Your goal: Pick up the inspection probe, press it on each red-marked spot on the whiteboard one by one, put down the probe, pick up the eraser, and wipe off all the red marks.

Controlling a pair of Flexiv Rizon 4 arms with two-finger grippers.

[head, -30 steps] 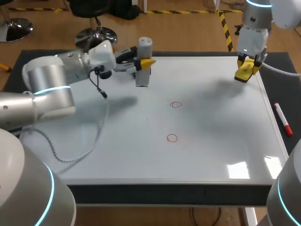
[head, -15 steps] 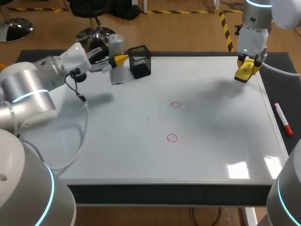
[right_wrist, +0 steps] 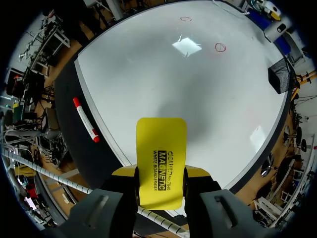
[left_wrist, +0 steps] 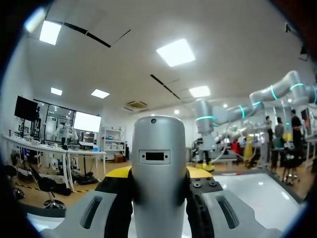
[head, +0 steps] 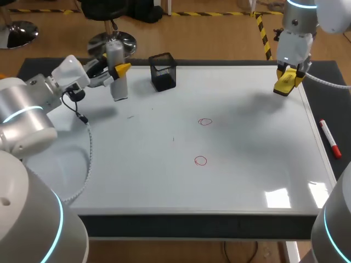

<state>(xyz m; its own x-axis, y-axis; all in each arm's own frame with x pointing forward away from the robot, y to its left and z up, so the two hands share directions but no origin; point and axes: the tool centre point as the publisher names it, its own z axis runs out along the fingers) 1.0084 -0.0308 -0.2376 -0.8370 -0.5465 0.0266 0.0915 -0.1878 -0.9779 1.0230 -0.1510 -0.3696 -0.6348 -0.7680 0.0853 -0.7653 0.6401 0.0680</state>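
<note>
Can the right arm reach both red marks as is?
Probably yes. The right gripper is shut on the eraser over the far right corner of the whiteboard; bare board lies between it and the far red mark and near red mark. The left gripper holds the probe at the far left, well clear.

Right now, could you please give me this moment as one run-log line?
left gripper: shut on inspection probe, upright | right gripper: shut on yellow eraser | whiteboard: two red circles unwiped

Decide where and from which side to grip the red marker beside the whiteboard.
Grip the marker mid-barrel, coming straight down from above. It lies flat on the dark mat along the whiteboard's right edge, so a pinch across its thin body should hold best.
</note>
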